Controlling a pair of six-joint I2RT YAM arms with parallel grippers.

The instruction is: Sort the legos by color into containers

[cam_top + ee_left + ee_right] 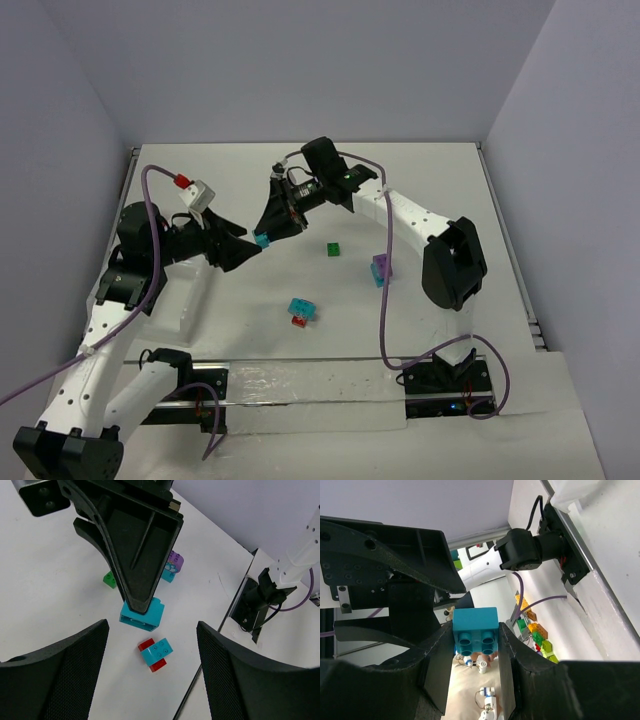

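Top view: right claw (270,228) reaches twd centre-left of the surface (420,190), pinching a cyan brick (262,240) at its tips; left claw (245,250) sits just beside it, nose to nose; green brick (332,249), purple/cyan pair (379,268) and cyan/red pair (301,312) lie loose, apart from each other; clear tray (310,395) is at the left side, beneath the left arm, well apart from the held brick.

Left wrist view: left claw's fingers (55,675) are spread wide w/ nothing btwn them; right claw comes in from above w/ the cyan brick at its tip, the loose pieces beyond on the surface.

Right wrist view: brick is squeezed flat-sided btwn both right fingers (437,675), studs facing the cam; grip looks square.

Judgement: step in hand is one single cyan brick picked, not yet binned; whether a hand-off to the left claw is meant, can't tell. If so, next move needs the left claw to close on the brick, then the right claw to let go; the 2-colour pairs will prob. need both claws to pull apart.
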